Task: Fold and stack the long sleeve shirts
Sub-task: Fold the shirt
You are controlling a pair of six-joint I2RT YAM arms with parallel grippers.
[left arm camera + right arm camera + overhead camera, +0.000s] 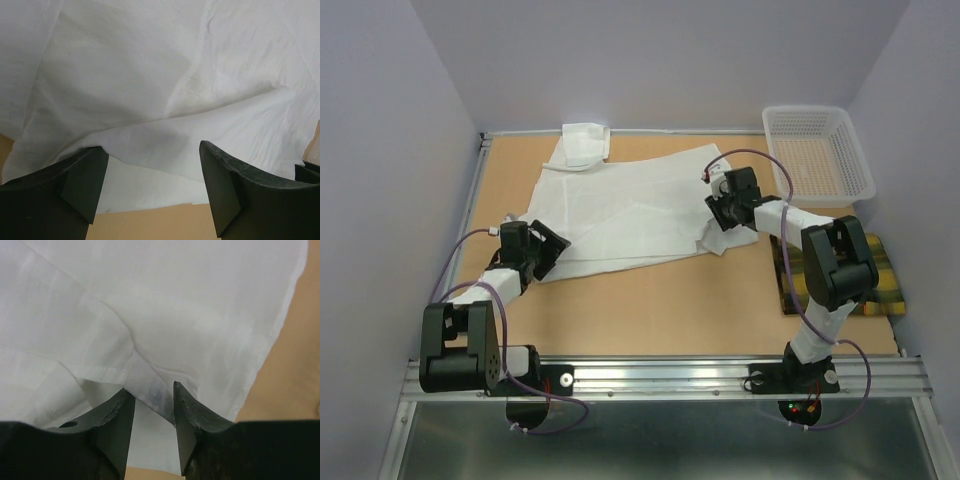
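The white long sleeve shirt [630, 205] lies spread flat across the middle of the table, a sleeve end at the far edge. My left gripper [546, 252] is at the shirt's near left corner, jaws wide open, with the cloth's edge [150, 150] lying between the fingers [82, 180]. My right gripper [718, 214] is at the shirt's right edge, jaws part open around a raised fold of white cloth [150, 385], not pinching it. The yellow-and-dark plaid shirt [880, 262] lies folded at the right, partly under my right arm.
A white plastic mesh basket [817, 150] stands at the far right corner. Bare tan tabletop [650, 310] lies between the shirt and the metal rail at the near edge. Grey walls close in the left, far and right sides.
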